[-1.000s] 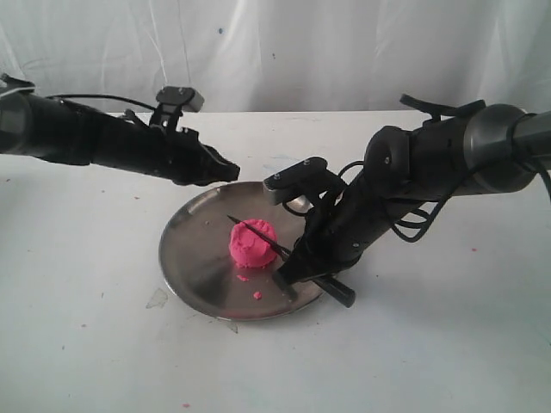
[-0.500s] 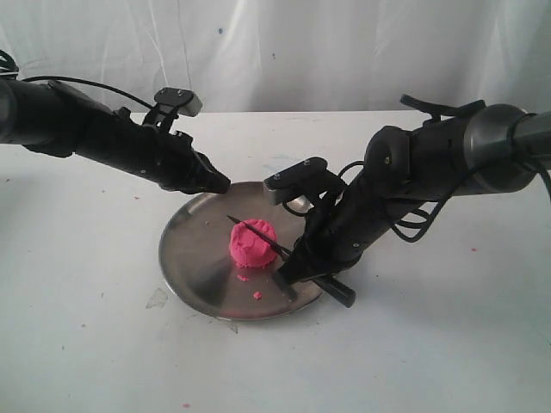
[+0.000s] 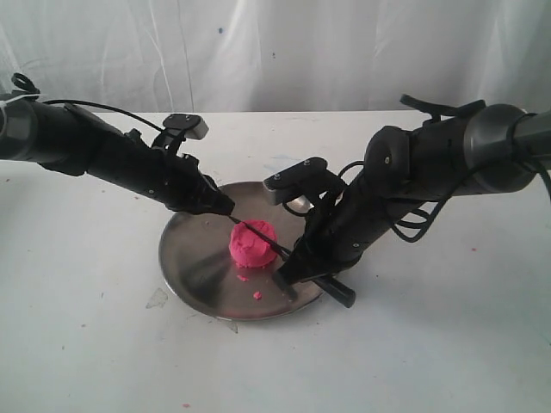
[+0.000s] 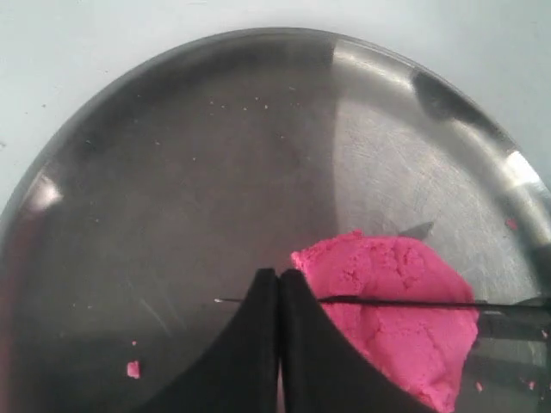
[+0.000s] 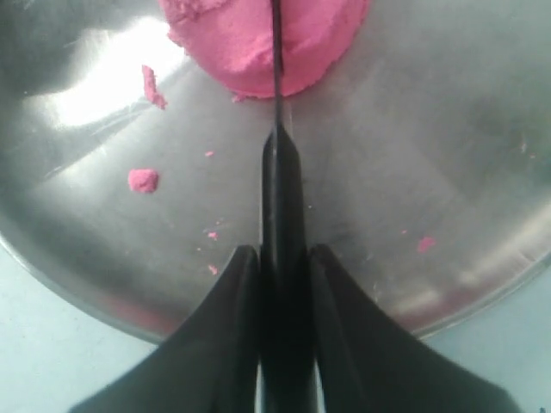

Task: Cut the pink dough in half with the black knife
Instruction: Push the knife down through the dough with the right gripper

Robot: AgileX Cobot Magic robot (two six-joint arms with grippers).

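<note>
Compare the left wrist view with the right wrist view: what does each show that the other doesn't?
Only the left wrist view shows the left gripper, shut, at the knife's tip end. Only the right wrist view shows the right gripper clamped on the black knife handle. Both show the pink dough under the blade, on the steel plate.

We see the pink dough (image 3: pixel 252 243) as one rounded, matte lump, still whole, sitting just left of the frame's centre. The black knife (image 3: pixel 284 255) lies slanted across its top, thin blade pointing upper left and thicker handle running toward lower right.
</note>
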